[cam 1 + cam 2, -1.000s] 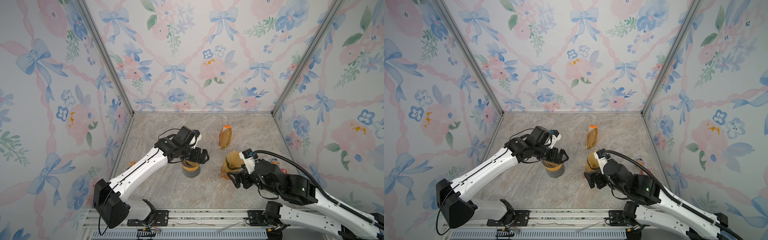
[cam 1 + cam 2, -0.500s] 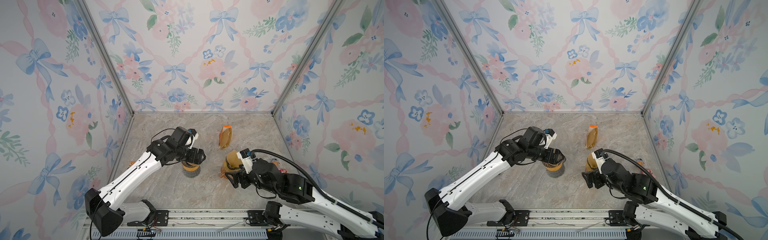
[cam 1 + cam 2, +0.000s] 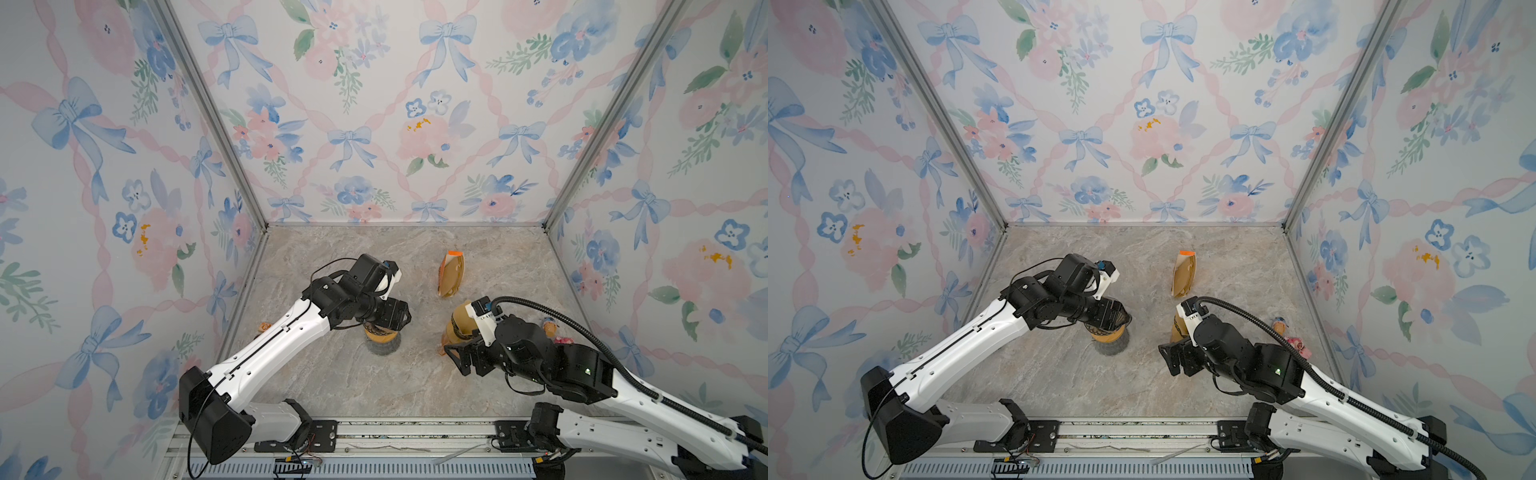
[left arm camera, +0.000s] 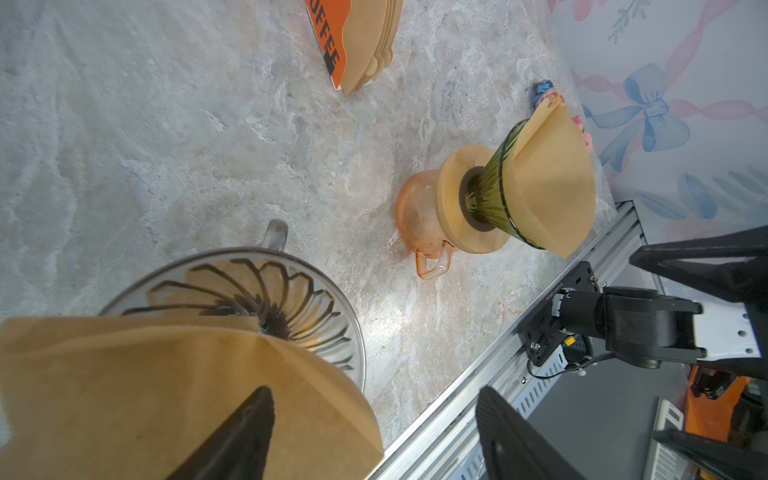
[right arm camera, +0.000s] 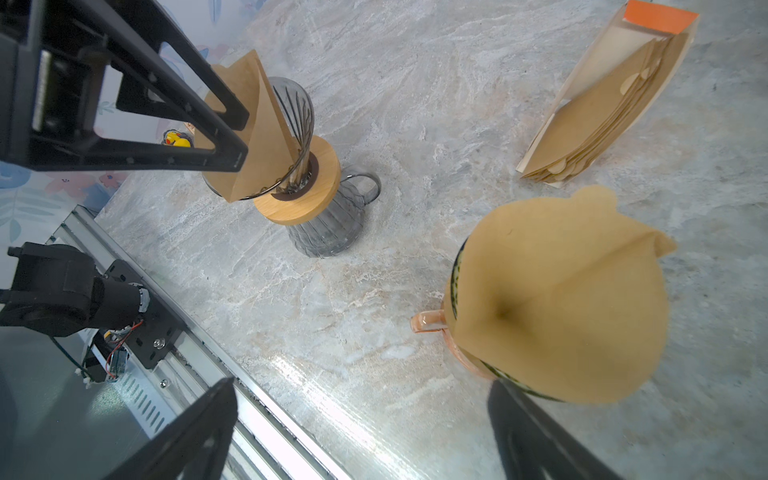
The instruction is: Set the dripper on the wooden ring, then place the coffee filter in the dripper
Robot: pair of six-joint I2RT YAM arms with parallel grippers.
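In both top views the left gripper (image 3: 386,322) hangs over a smoke-grey ribbed glass dripper (image 3: 1100,330), which sits on a round wooden collar atop a grey glass carafe (image 3: 1113,348) near the table's middle. At 3 o'clock from it stands a green glass dripper already lined with a brown paper cone (image 3: 459,322). The right gripper (image 3: 455,359) is at that one's 6 o'clock. A cardboard sleeve of spare filters (image 3: 451,276) stands at 1 o'clock from the grey dripper.

In the left wrist view the brown paper coffee filter (image 4: 166,374) leans tilted across the near side of the grey dripper. It covers the nearer half of the mouth and leaves the farther ribbed wall bare. One black finger (image 4: 245,432) crosses the paper and the other stands clear of it. The jaws are well apart and clamp nothing.

In the right wrist view the filter leans tilted in the dripper, its upper edge above the rim by the left fingertips. Whether they touch it I cannot tell. The right gripper's jaws are spread wide and empty, beside the lined green dripper.
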